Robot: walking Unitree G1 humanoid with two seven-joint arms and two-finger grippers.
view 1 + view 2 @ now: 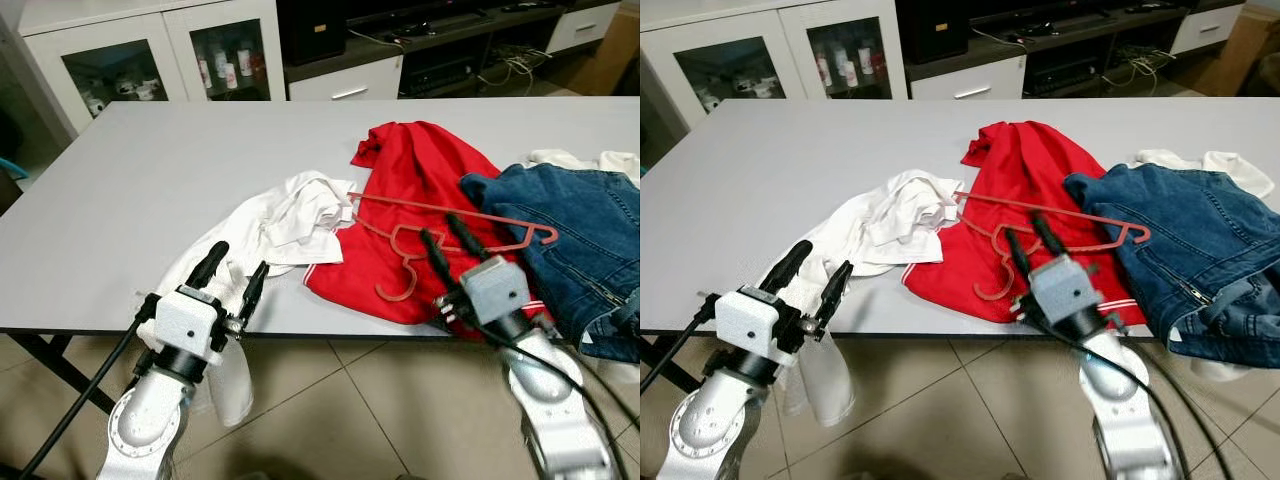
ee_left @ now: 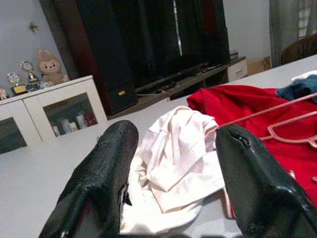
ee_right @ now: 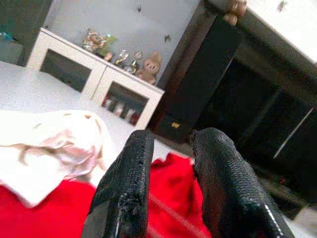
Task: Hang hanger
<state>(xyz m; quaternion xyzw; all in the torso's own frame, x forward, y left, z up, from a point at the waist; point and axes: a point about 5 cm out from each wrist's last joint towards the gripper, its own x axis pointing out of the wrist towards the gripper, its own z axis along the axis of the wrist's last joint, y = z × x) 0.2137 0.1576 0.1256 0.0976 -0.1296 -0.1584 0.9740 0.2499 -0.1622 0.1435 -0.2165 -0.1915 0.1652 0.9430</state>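
Note:
A thin red wire hanger point(image 1: 400, 204) lies flat on a red garment point(image 1: 430, 160) near the table's front edge, its hook pointing toward me. My right gripper point(image 1: 438, 226) hovers just above the hanger's middle, fingers a little apart and open, with nothing clamped; in the right wrist view point(image 3: 173, 136) red cloth and a strip of wire show between the fingers. My left gripper point(image 1: 241, 258) stands open at the front edge, beside a crumpled white shirt point(image 1: 290, 225) that droops over the edge.
The grey table point(image 1: 150, 180) also carries blue denim clothing point(image 1: 580, 230) at the right, partly overhanging, and a white cloth point(image 1: 590, 160) behind it. Beyond stand a white glass-door cabinet point(image 1: 150, 60) and a dark TV unit point(image 1: 420, 50). Tiled floor point(image 1: 340, 400) lies below.

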